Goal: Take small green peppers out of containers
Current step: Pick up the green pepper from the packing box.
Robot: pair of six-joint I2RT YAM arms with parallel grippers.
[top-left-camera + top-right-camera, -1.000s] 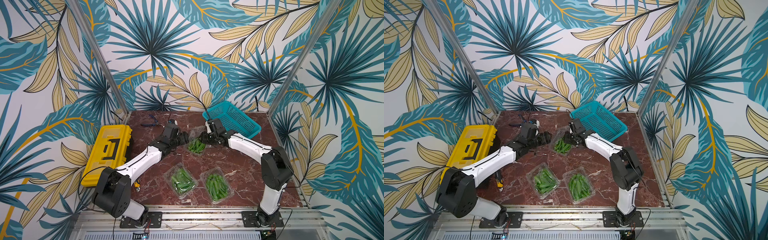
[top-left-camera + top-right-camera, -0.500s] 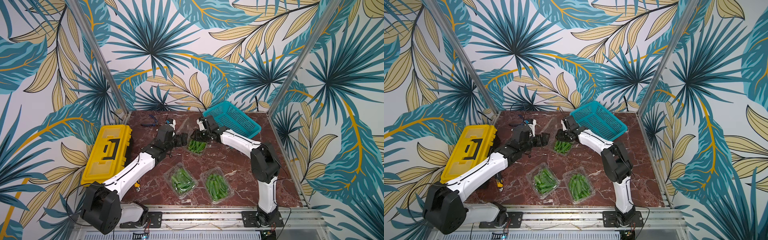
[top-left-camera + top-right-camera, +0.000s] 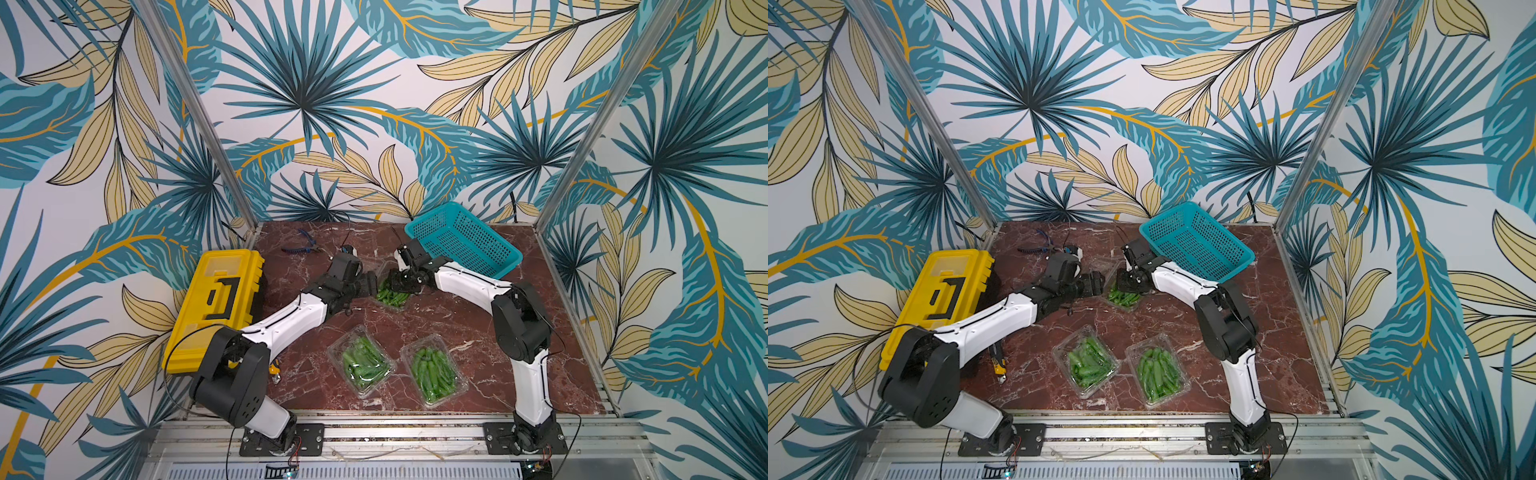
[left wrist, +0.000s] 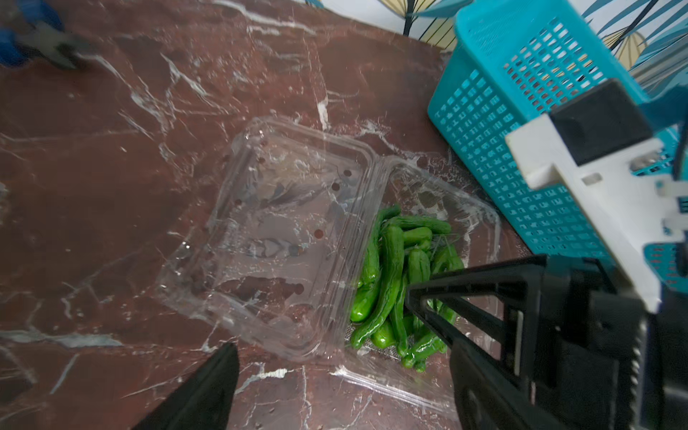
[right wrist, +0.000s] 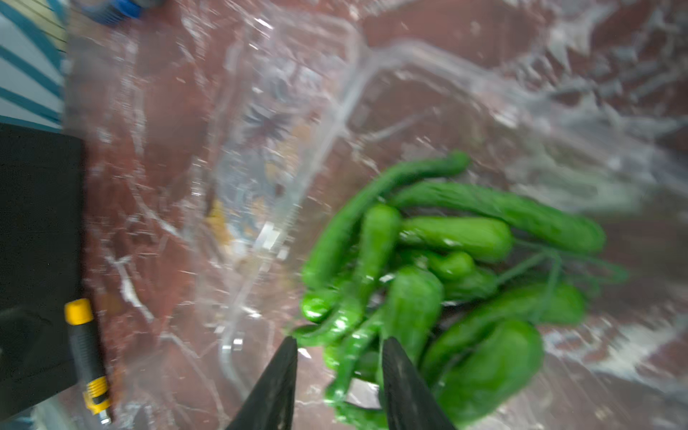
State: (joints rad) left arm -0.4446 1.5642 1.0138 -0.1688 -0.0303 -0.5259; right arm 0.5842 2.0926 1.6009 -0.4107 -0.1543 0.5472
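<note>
glossy green peppers [image 4: 391,260]; clear thin plastic container [image 4: 283,231]; perforated teal plastic basket [image 4: 495,123]; polished red marble-look table [image 4: 111,149].

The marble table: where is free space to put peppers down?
Bare marble lies between the teal perforated plastic basket and the right arm's base, and between the open clear clamshell and two closed clamshells. Crowded: around the open one, where left gripper and right gripper meet.
</note>
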